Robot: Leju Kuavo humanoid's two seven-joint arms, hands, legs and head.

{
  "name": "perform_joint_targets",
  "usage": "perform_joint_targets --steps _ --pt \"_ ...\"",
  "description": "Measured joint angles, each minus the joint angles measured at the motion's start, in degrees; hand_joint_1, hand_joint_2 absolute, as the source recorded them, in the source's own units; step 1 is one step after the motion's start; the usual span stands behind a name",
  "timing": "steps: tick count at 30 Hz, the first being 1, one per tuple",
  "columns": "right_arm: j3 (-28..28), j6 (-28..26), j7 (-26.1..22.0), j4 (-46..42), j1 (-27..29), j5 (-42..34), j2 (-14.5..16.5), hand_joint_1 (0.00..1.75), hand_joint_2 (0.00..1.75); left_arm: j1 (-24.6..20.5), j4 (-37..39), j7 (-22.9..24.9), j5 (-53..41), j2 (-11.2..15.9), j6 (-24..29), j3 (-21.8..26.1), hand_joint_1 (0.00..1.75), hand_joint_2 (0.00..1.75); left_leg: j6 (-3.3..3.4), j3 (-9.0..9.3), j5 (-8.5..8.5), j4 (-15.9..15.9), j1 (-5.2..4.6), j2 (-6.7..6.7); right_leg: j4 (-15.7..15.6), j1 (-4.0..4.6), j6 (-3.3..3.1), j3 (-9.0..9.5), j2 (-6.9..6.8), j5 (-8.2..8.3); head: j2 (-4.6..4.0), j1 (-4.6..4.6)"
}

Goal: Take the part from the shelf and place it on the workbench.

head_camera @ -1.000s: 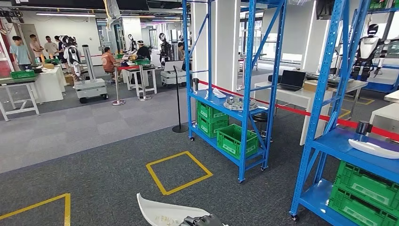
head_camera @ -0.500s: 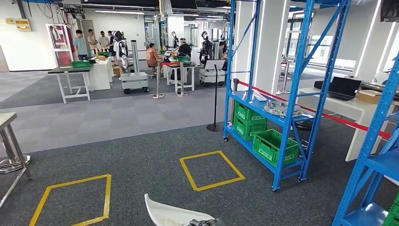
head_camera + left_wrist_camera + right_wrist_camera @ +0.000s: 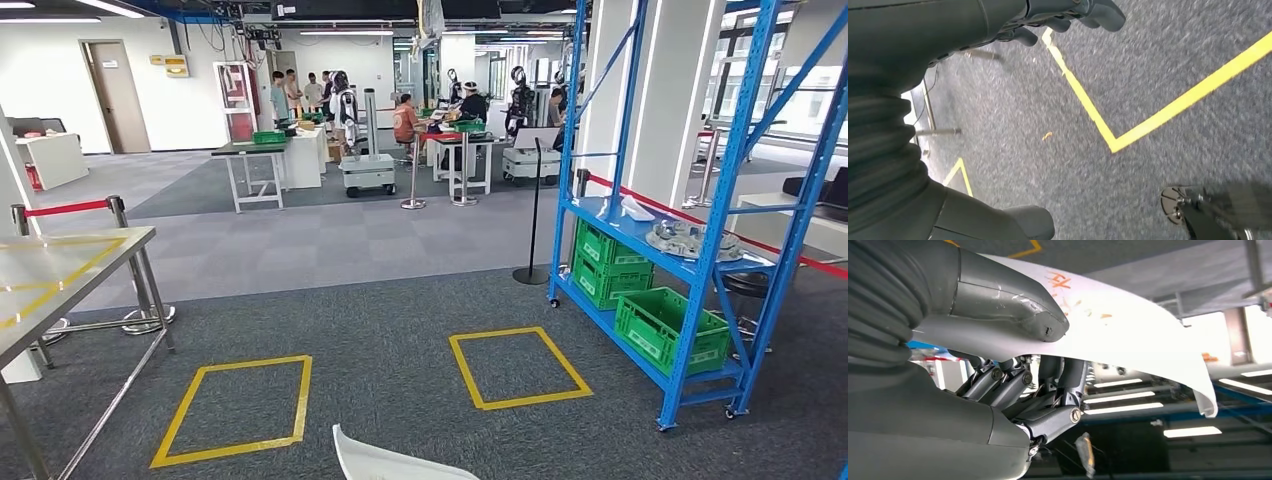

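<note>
Under right wrist: fingers gripping part

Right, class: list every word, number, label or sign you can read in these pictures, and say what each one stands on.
No text reads clearly.
Orange handwritten marks on the white part held by the right hand: too smeared to read.
Yellow sign on the far wall: too small to read.
Left hand hangs over grey carpet with yellow lines, which carry no writing.
</note>
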Motion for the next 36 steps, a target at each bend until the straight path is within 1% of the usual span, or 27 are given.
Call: perform_joint_targets --steps 1,2,4,5,6,7,8,10,11,12,13,15,17,19,20,21,22,24,26,28,29,30,32,33,34,35,36 --pt "-0.03 0.37 -0.53 -0.1 -0.06 -0.04 0.02 1.75 1.75 -0.13 -0.02 -0.2 0.19 -0.08 0.14 0.01 0.0 1.75 -0.07 -1.31 -1.74 2.95 -0.06 2.03 -0.13 0.08 -0.25 0.0 -0.76 0.08 0.0 -0.06" --pt "-0.03 0.88 -1.09 -0.1 -0.21 -0.3 0.06 1.75 1.75 -0.25 -0.04 -0.38 0.5 -0.09 0.29 0.01 0.0 1.75 -0.21 -2.99 -3.65 6.68 -0.09 3.11 -0.16 0.16 -0.42 -0.05 -1.58 0.07 0.0 -0.11" --pt "0.01 2.09 -2.15 0.39 -1.06 -1.4 0.46 1.75 1.75 -0.21 -0.07 -0.75 1.35 0.07 0.64 0.11 0.0 1.75 -0.49 -5.39 -5.71 12.48 -0.06 3.63 -0.14 0.26 -0.5 -0.16 -3.33 0.01 0.0 -0.12" --pt "0.06 2.53 -2.8 0.87 -1.83 -2.12 0.85 1.75 1.75 -0.02 -0.07 -0.93 1.91 0.2 0.81 0.26 0.0 1.75 -0.58 -5.26 -5.31 12.75 -0.06 3.74 -0.12 0.27 -0.51 -0.19 -4.17 -0.01 0.0 -0.12" --pt "0.14 2.83 -3.47 1.47 -2.82 -2.86 1.35 1.75 1.75 0.24 -0.07 -1.18 2.46 0.36 1.01 0.48 0.0 1.75 -0.63 -4.0 -4.01 10.76 -0.06 4.04 -0.07 0.25 -0.46 -0.21 -4.95 -0.04 0.0 -0.13" --pt "0.26 3.03 -4.16 2.19 -3.95 -3.57 1.95 1.75 1.75 0.52 -0.07 -1.42 2.95 0.47 1.22 0.76 0.0 1.75 -0.64 -1.81 -2.23 7.02 -0.08 4.92 0.04 0.24 -0.35 -0.2 -5.68 -0.11 0.0 -0.14" --pt "0.37 3.14 -4.73 2.89 -5.05 -4.16 2.54 1.75 1.75 0.72 -0.07 -1.69 3.28 0.55 1.4 1.05 0.0 1.75 -0.55 0.36 -0.97 3.04 -0.27 6.44 0.23 0.37 -0.14 -0.22 -6.35 -0.27 0.0 -0.18" --pt "0.58 3.23 -5.32 4.18 -6.97 -4.93 3.46 1.75 1.75 0.96 -0.1 -2.09 3.65 0.61 1.65 1.57 0.0 1.75 0.22 2.93 0.36 -1.91 -0.51 8.24 0.63 0.7 0.42 -0.22 -7.7 -0.63 0.0 -0.11" --pt "0.73 3.24 -5.5 4.7 -7.68 -5.18 3.78 1.75 1.75 1.1 -0.1 -2.12 3.82 0.61 1.73 1.79 0.0 1.75 0.67 3.03 0.3 -2.4 -0.65 8.16 0.73 0.87 0.7 -0.17 -8.39 -0.76 0.0 -0.07" --pt "0.97 3.25 -5.74 5.2 -8.36 -5.48 4.08 1.75 1.75 1.33 -0.09 -1.99 4.02 0.61 1.82 1.99 0.0 1.75 1.14 2.92 0.51 -2.38 -0.59 7.19 0.76 0.88 0.95 -0.06 -9.14 -0.86 0.0 -0.01" --pt "1.24 3.27 -6.0 5.64 -9.01 -5.87 4.39 1.75 1.75 1.64 -0.07 -1.8 4.21 0.58 1.93 2.2 0.0 1.75 1.45 2.83 0.63 -2.4 -0.53 6.4 0.91 0.77 1.3 -0.02 -9.15 -1.05 0.0 0.0" --pt "1.81 3.21 -6.55 6.53 -10.35 -6.84 4.93 1.75 1.75 2.08 -0.03 -1.51 4.4 0.48 2.15 2.61 0.0 1.75 2.07 2.74 0.94 -2.53 -0.25 5.07 3.2 0.4 2.1 -0.9 -6.1 -2.7 0.0 0.03" --pt "2.26 2.83 -6.93 7.79 -11.41 -7.79 5.12 1.75 1.75 2.06 -0.02 -1.7 4.47 0.4 2.27 2.9 0.0 1.75 2.55 2.5 1.21 -2.55 -0.08 3.66 9.96 0.08 2.64 -4.0 -2.19 -6.13 0.0 0.08" --pt "2.71 2.33 -7.14 9.09 -11.83 -8.52 5.06 1.75 1.75 1.99 -0.02 -1.96 4.49 0.41 2.31 3.15 0.0 1.75 2.73 2.24 1.38 -2.5 -0.08 1.88 16.6 0.01 2.72 -7.36 -1.27 -8.29 0.0 0.16" --pt "2.96 2.13 -7.19 9.51 -11.93 -8.76 5.03 1.75 1.75 2.04 -0.02 -2.02 4.49 0.41 2.31 3.28 0.0 1.75 2.69 2.17 1.44 -2.45 -0.08 0.96 17.26 0.0 2.61 -7.88 -1.17 -7.82 0.0 0.21" --pt "3.25 1.97 -7.21 9.76 -12.1 -8.96 5.03 1.75 1.75 2.08 -0.01 -2.04 4.49 0.42 2.31 3.39 0.0 1.75 2.62 2.13 1.51 -2.41 -0.08 0.07 15.63 0.0 2.4 -7.28 -0.94 -6.31 0.0 0.25" --pt "3.53 1.85 -7.21 9.94 -12.38 -9.1 5.03 1.75 1.75 2.08 -0.01 -2.08 4.49 0.41 2.31 3.46 0.0 1.75 2.52 2.12 1.58 -2.36 -0.08 -0.8 12.15 0.02 2.09 -5.73 -0.33 -4.14 0.0 0.28" --pt "3.99 1.73 -7.17 10.3 -13.13 -9.33 5.07 1.75 1.75 1.88 -0.04 -2.19 4.49 0.33 2.3 3.56 0.0 1.75 2.14 1.97 1.77 -2.31 0.01 -2.33 4.38 0.01 1.37 -2.21 2.46 -0.92 0.0 0.27" --pt "4.43 1.68 -7.03 10.74 -13.82 -9.52 5.2 1.75 1.75 1.69 -0.1 -2.29 4.5 0.29 2.23 3.62 0.0 1.75 1.37 1.57 2.09 -2.46 0.32 -3.69 0.99 0.15 1.06 -0.76 3.89 -0.25 0.0 0.27" --pt "4.77 1.53 -6.87 11.08 -14.37 -9.68 5.56 1.75 1.75 1.73 -0.1 -2.25 4.51 0.42 2.16 3.67 0.0 1.75 0.48 1.13 2.47 -2.83 0.48 -4.84 0.39 0.11 0.84 -0.4 2.49 0.04 0.0 0.3" --pt "4.89 1.43 -6.79 11.17 -14.63 -9.76 5.78 1.75 1.75 1.79 -0.07 -2.19 4.51 0.44 2.15 3.68 0.0 1.75 0.18 0.87 2.31 -2.66 0.34 -4.12 -0.08 -0.04 0.59 -0.16 1.77 0.31 0.0 0.23" --pt "4.97 1.31 -6.74 11.25 -14.91 -9.84 5.97 1.75 1.75 1.8 -0.05 -2.13 4.51 0.48 2.15 3.69 0.0 1.75 -0.06 0.25 1.54 -1.61 0.14 -2.53 -0.59 -0.22 0.29 0.1 0.93 0.61 -0.01 0.12" --pt "5.15 1.14 -6.56 11.52 -15.25 -9.99 6.11 1.75 1.75 1.64 -0.03 -2.08 4.51 0.45 2.15 3.69 0.0 1.75 -0.43 -2.3 -1.76 3.79 -0.09 1.69 -1.11 -0.25 -0.13 0.28 -0.79 0.88 -0.01 -0.1" --pt "5.25 1.08 -6.45 11.75 -15.28 -10.08 6.11 1.75 1.75 1.55 -0.04 -2.07 4.51 0.49 2.15 3.69 0.0 1.75 -0.64 -4.01 -3.61 7.51 -0.04 2.88 -1.1 -0.19 -0.25 0.25 -1.75 0.86 -0.01 -0.14" --pt "5.39 1.07 -6.35 12.04 -15.22 -10.13 6.11 1.75 1.75 1.53 -0.03 -2.05 4.51 0.52 2.13 3.69 0.0 1.75 -0.87 -5.35 -4.78 10.57 0.04 3.42 -1.04 -0.16 -0.26 0.19 -2.7 0.8 0.0 -0.14" --pt "5.56 1.04 -6.26 12.32 -15.14 -10.21 6.11 1.75 1.75 1.61 -0.03 -1.95 4.51 0.58 2.1 3.69 0.0 1.75 -1.08 -5.82 -4.94 11.94 0.12 3.7 -0.95 -0.17 -0.22 0.14 -3.64 0.72 0.0 -0.14" --pt "5.72 0.98 -6.23 12.54 -15.1 -10.27 6.11 1.75 1.75 1.73 -0.02 -1.83 4.51 0.66 2.07 3.69 0.0 1.75 -1.28 -5.17 -4.1 11.18 0.22 3.98 -0.8 -0.23 -0.1 0.11 -4.52 0.58 0.0 -0.14"
